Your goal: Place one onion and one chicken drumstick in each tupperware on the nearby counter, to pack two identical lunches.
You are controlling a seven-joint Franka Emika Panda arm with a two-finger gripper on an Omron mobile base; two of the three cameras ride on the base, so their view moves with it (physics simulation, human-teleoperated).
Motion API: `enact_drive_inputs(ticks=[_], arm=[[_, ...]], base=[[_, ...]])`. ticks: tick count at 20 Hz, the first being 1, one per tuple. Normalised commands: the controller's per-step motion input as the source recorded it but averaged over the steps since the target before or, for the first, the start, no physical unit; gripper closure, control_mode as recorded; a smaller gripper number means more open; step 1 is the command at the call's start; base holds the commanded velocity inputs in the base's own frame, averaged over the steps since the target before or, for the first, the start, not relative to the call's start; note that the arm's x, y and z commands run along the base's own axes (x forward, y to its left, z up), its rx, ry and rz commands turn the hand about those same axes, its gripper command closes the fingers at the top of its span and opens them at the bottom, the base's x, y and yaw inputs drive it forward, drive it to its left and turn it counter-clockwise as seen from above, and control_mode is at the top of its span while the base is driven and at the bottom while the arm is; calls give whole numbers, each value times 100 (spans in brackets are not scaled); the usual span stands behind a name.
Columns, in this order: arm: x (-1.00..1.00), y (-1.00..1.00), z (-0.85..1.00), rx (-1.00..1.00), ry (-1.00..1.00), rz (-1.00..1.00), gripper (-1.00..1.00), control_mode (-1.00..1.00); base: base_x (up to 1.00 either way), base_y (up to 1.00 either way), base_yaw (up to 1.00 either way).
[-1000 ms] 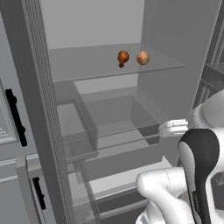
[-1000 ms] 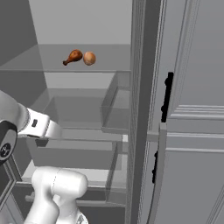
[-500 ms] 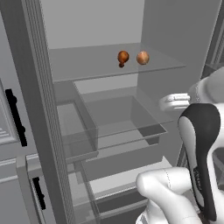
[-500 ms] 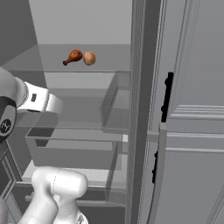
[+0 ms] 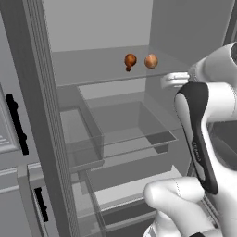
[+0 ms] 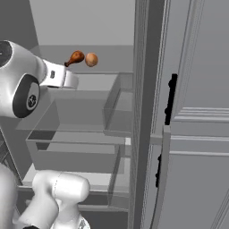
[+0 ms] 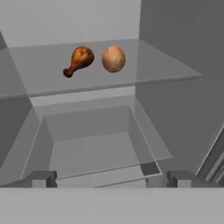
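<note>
One chicken drumstick [image 7: 80, 60] and one onion [image 7: 113, 59] lie side by side on a glass shelf [image 7: 166, 70] inside an open fridge, the drumstick to the left with its bone end pointing down-left. Both base views show the pair: drumstick [image 5: 130, 60] [image 6: 75, 57], onion [image 5: 151, 61] [image 6: 91, 59]. My gripper [image 7: 113, 179] is open and empty. It hangs in front of the shelf and a little below it, some way short of the food. The tupperware and the counter are out of view.
Under the shelf sits a clear drawer [image 7: 87, 153], with more drawers below it [image 5: 134, 185]. The fridge's grey side wall [image 7: 183, 109] stands close on the right. Grey doors with black handles flank the opening [image 5: 16, 125] [image 6: 197, 134].
The arm has lifted, and the hand has risen from about drawer height to just under the shelf with the food. The jaws stayed open. The drumstick and the onion have not moved.
</note>
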Motion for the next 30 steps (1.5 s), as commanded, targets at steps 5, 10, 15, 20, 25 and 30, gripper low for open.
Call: enact_drive_inputs(ticks=[5, 10, 15, 20, 25, 30], arm=[[85, -7, 15, 0, -6, -1, -100, -100], [94, -24, 2, 0, 9, -3, -100, -100], [99, -8, 0, 0, 8, -2, -100, -100], [100, 0, -2, 0, 0, 0, -100, -100], [98, 0, -10, 0, 0, 0, -100, -100], [87, 0, -15, 0, 2, 0, -100, -100]], base=[[0, 0, 0], [0, 0, 0], [0, 0, 0], [0, 0, 0], [0, 0, 0], [0, 0, 0]])
